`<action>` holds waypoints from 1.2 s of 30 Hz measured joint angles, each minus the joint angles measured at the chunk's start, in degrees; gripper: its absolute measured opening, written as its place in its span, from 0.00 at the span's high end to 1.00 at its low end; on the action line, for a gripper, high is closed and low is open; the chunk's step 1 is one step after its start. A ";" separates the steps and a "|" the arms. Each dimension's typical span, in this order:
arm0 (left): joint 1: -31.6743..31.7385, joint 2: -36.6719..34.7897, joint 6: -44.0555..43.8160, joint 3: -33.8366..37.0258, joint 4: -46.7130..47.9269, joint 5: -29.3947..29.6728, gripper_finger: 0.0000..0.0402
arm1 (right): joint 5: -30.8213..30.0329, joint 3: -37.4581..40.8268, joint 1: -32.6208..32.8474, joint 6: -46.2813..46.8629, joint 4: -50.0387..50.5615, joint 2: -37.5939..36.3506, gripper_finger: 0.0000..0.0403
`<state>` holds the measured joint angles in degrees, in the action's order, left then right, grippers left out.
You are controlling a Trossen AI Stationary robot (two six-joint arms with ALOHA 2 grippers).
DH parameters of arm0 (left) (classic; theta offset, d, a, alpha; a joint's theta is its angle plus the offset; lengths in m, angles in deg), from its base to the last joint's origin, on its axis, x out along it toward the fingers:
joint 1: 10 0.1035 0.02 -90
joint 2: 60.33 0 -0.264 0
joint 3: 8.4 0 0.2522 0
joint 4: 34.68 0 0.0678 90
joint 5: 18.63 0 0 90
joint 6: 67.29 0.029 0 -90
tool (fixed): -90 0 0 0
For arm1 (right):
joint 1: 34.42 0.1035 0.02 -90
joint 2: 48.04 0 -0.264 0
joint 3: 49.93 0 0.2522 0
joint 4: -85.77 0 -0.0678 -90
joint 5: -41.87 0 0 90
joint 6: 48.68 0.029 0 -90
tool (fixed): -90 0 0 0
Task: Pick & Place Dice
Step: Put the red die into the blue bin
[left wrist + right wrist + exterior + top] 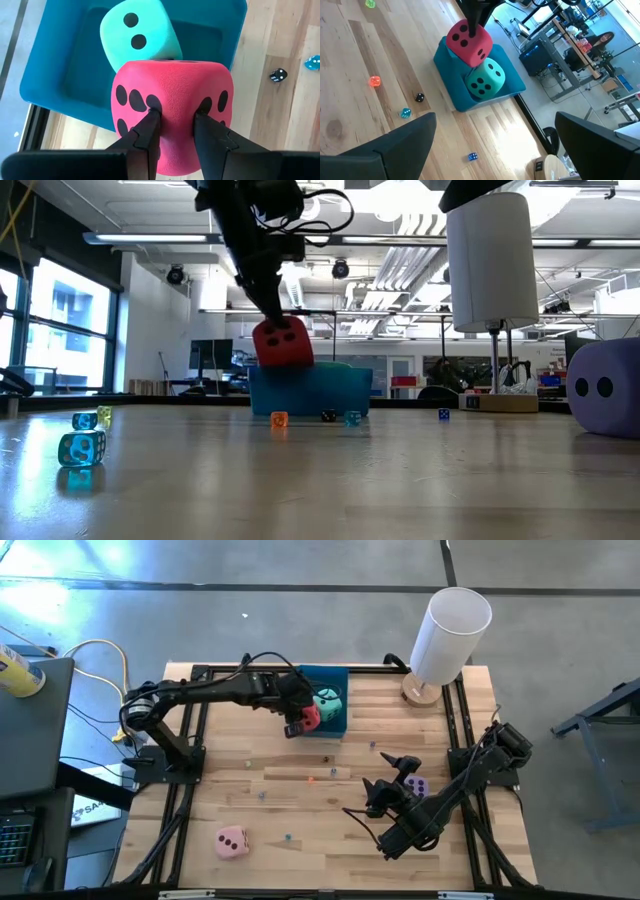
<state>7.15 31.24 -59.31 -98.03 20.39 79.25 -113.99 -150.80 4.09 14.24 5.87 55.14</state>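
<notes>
Red foam fills the left gripper: its two dark fingers are pinched into the red die, which hangs in the air over the near rim of the blue tray, clear of the wooden surface. The teal die sits inside the tray, just beyond the red one; in the left wrist view the red cube covers its lower part. The tray lies at the far edge of the surface, between the rails of the black frame, and bare planks stretch from it toward the near edge. The right gripper is held high over the right half of the surface with its fingers spread wide and nothing between them; the purple die lies just beside it, partly hidden by the arm from above and cut off at the edge of the low view. The pink die sits alone near the front left, well apart from both arms. That makes four large dice. Several tiny coloured dice are scattered over the planks, too small to count surely. One white cylinder stands on a round wooden base at the far right corner.
</notes>
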 joint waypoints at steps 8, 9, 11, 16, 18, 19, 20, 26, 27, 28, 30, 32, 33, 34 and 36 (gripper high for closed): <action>0.00 1.34 5.68 0.00 -0.96 0.75 0.77 | 0.00 0.00 0.02 0.02 -0.04 0.00 0.01; 0.00 1.75 6.07 -0.01 -1.03 1.09 0.77 | 0.00 0.00 0.01 0.02 -0.04 0.00 0.01; 0.00 2.39 6.80 -0.02 -1.18 1.26 0.77 | 0.00 0.00 0.01 0.02 -0.07 0.00 0.01; -0.29 3.88 7.19 -0.07 -1.49 1.33 0.77 | 0.00 0.00 0.00 0.02 -0.15 0.00 0.01; -0.28 3.97 7.15 -0.07 -1.39 1.25 0.77 | -0.02 0.22 0.01 0.02 -0.30 0.00 0.01; -0.31 3.94 7.15 -0.07 -1.42 1.23 0.77 | -0.03 0.57 0.02 0.08 -0.28 0.00 0.01; -0.45 3.93 7.15 -0.07 -1.50 1.20 0.77 | -0.01 1.02 0.01 0.22 -0.28 0.00 0.01; -0.92 3.93 7.06 -0.07 -1.52 1.24 0.77 | 0.00 2.62 -0.05 0.46 -0.60 0.00 0.01; -0.95 3.93 7.28 -0.07 -1.55 1.22 0.77 | 0.00 2.71 -0.05 0.46 -0.59 0.00 0.01; -0.98 3.93 7.74 -0.07 -1.59 1.22 0.77 | 0.00 2.71 -0.05 0.46 -0.68 0.00 0.01; -0.96 3.93 8.52 -0.07 -1.76 1.20 0.75 | 0.00 2.73 -0.05 0.44 -0.70 0.00 0.01; -0.96 3.93 8.61 -0.07 -2.11 1.34 0.73 | 0.00 2.73 -0.05 0.37 -0.79 0.00 0.01; -0.96 3.93 8.74 -0.07 -2.35 1.73 0.71 | 0.00 2.73 -0.05 0.35 -0.85 0.00 0.01; -0.97 3.93 8.96 -0.07 -2.60 2.30 0.70 | 0.00 2.73 -0.05 0.32 -0.85 0.00 0.01; -1.19 3.93 9.56 -0.07 -2.73 3.09 0.67 | 0.00 2.73 -0.05 0.31 -0.85 0.00 0.01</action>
<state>5.95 35.17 -49.74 -98.10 17.67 82.34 -113.99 -148.07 4.04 14.54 5.02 55.14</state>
